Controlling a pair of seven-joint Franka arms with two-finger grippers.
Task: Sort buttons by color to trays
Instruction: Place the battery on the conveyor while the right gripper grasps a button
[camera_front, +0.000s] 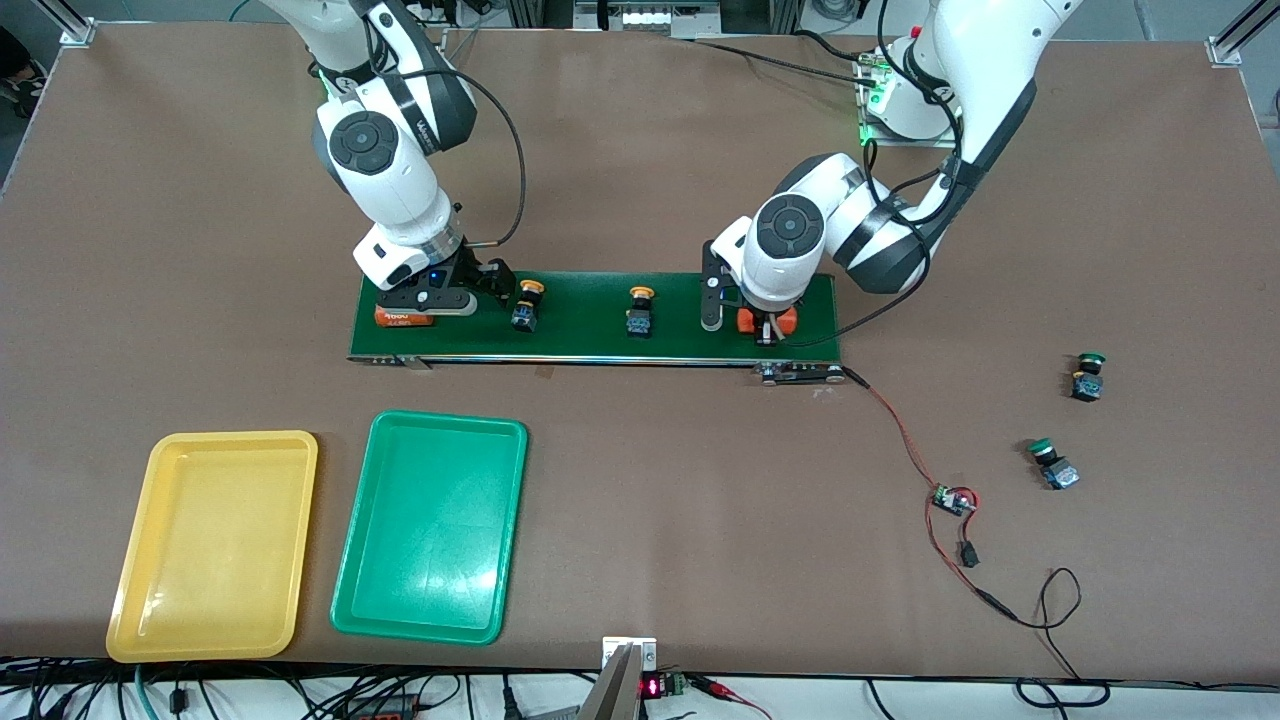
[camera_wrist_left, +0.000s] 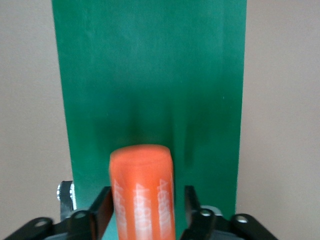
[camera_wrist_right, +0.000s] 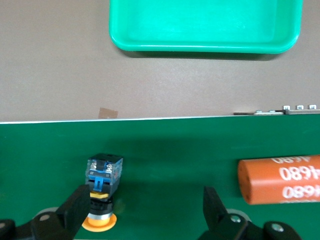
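Buttons sit in two groups that explain the arms' stations: two yellow-capped push-button switches, one (camera_front: 527, 305) near the right arm's end of the long dark-green conveyor belt (camera_front: 600, 320) and one (camera_front: 640, 311) at mid-belt, and two green-capped switches, one (camera_front: 1087, 375) and one (camera_front: 1052, 464), lying on the brown table (camera_front: 700, 520) toward the left arm's end, well apart from the belt. The shallow yellow plastic tray (camera_front: 212, 545) and the shallow green plastic tray (camera_front: 431, 527) lie side by side nearer the front camera, both without buttons, so the sorting appears barely begun. The right gripper (camera_front: 478, 285) hangs low over the belt with its jaws spread wide above the closer yellow switch, probably placed to take it as the belt brings it along. The left gripper (camera_front: 765, 322) is down at the belt's other end with its jaws standing a little clear on either side of an orange cylinder with white print (camera_wrist_left: 142, 192), apparently not gripping it. The left wrist view alone shows those gaps, which the arm hides from the front camera. The right wrist view shows a second orange cylinder (camera_wrist_right: 280, 179) lying on the belt and the yellow switch tipped cap-down toward that gripper, while only the front view shows the green switches.
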